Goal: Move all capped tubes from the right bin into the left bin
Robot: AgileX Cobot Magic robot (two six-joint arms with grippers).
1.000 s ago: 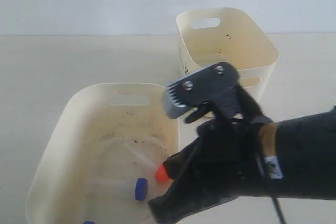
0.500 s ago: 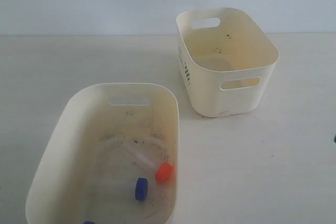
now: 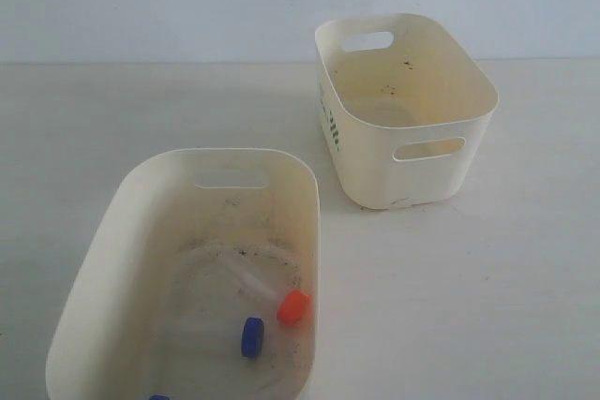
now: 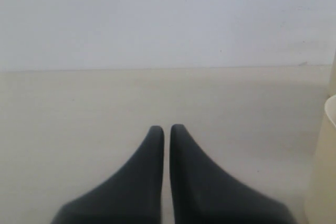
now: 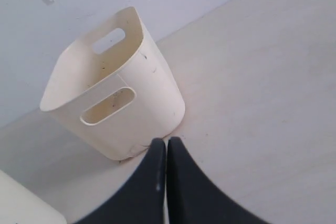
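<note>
The dirt-speckled left bin [image 3: 150, 185] stands at the near left. On its floor lie a clear tube with an orange cap [image 3: 292, 306] and one with a blue cap [image 3: 251, 336]; another blue cap [image 3: 157, 397] peeks at the picture's lower edge. The cleaner right bin [image 3: 469, 147] with dark side bars stands farther back and shows no tubes inside; it also appears in the right wrist view [image 5: 157, 103]. Neither arm shows in the exterior view. My left gripper [image 4: 166, 127] is shut over bare table, holding nothing. My right gripper [image 5: 166, 140] is shut and empty, high above the table.
A pale wall rises behind the cream tabletop [image 3: 487, 288]. A corner of the left bin [image 5: 21, 203] shows in the right wrist view, and a cream bin edge [image 4: 325, 161] lies at the side of the left wrist view.
The right arm, which hung over the left bin's near right corner a second ago, has pulled out of the exterior view. The orange-capped tube now lies in the left bin.
</note>
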